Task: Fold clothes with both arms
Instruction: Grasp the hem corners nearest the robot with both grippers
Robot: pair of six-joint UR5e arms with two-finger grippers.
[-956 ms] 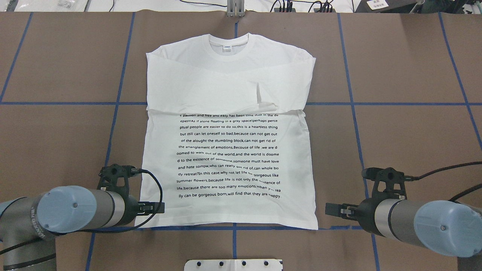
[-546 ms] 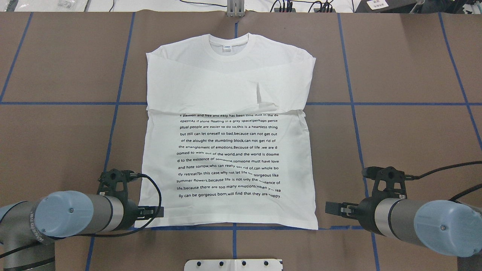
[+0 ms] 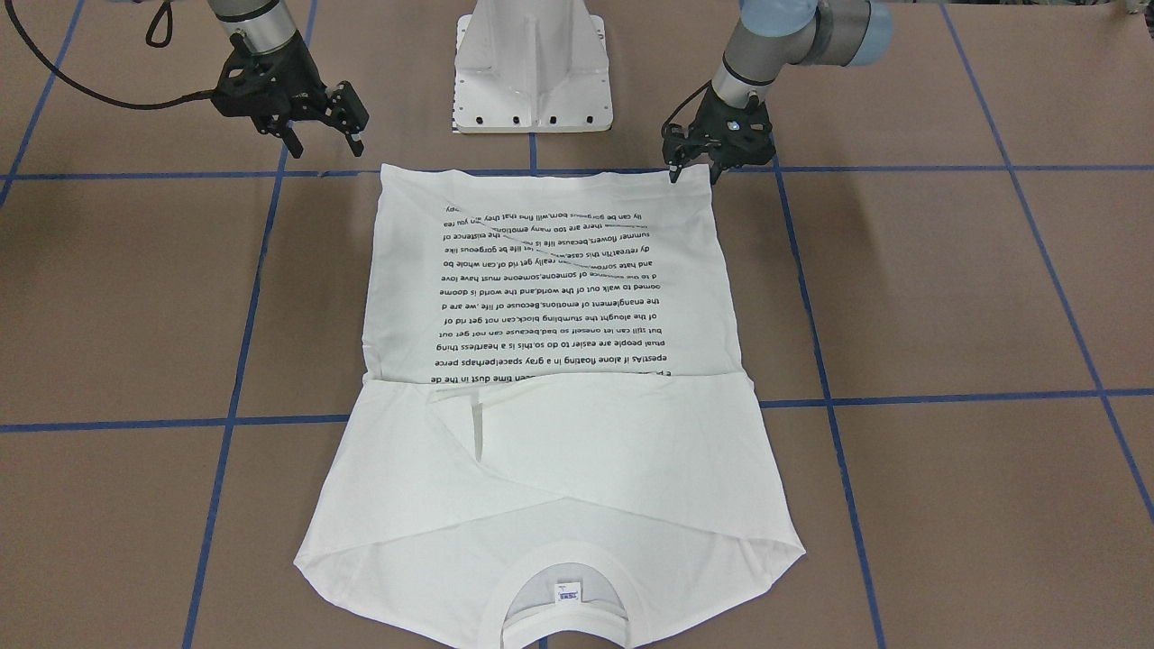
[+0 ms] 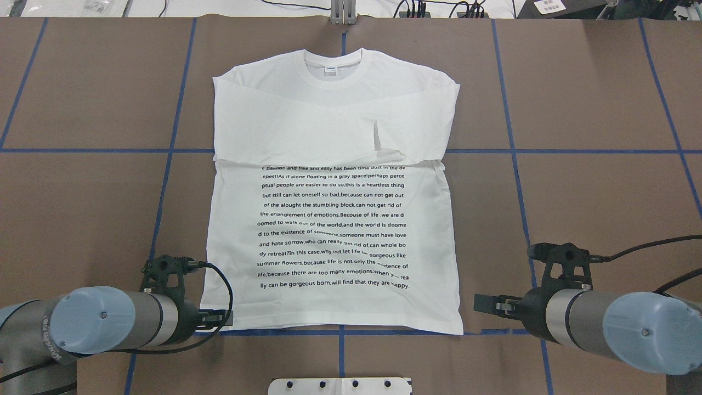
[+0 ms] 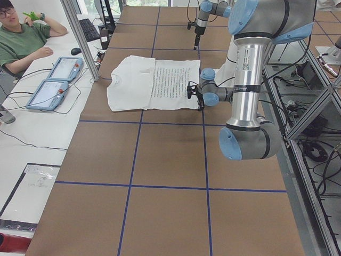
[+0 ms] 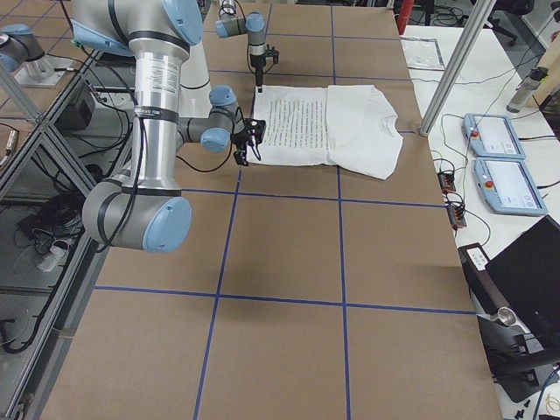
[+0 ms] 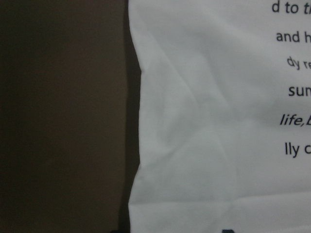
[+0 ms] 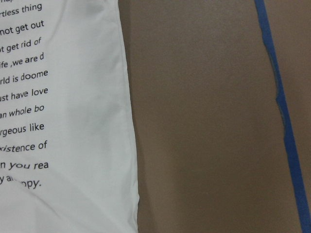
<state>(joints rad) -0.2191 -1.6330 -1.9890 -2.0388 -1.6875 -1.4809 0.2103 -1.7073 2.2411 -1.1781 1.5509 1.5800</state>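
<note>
Jaws of both grippers stand apart, and only the left one has cloth between them. The left gripper [image 3: 693, 171] is low over the hem corner of the T-shirt [image 4: 329, 126] on the robot's left side, with one finger to each side of that corner. If the fingers touch the cloth, I cannot tell. The right gripper [image 3: 325, 140] hangs just beside the other hem corner, over the bare table [image 4: 592, 208] and apart from the shirt, with its jaws spread wide.

One white long-sleeved T-shirt lies flat in the middle of the table, printed side up. Its hem is near the robot and its collar [image 4: 333, 82] is at the far side. The two sleeves are folded across the chest, one from the left [image 4: 263, 129] and one from the right [image 4: 422, 129], and they meet over the top of the print. Below them I count thirteen lines of black text; the sleeves cover half of the first line. One small label sits inside the collar.

Two arms reach in, the left arm [image 4: 93, 318] and the right arm [image 4: 620, 323], one on each side of the hem. One white pedestal base [image 3: 532, 81] stands between them. Blue tape lines [image 4: 170, 153] divide the brown table cover into squares.

Beyond the collar end, one person [image 5: 21, 40] in a green shirt sits at a white desk with two touch-screen pendants [image 5: 65, 68] on it.
</note>
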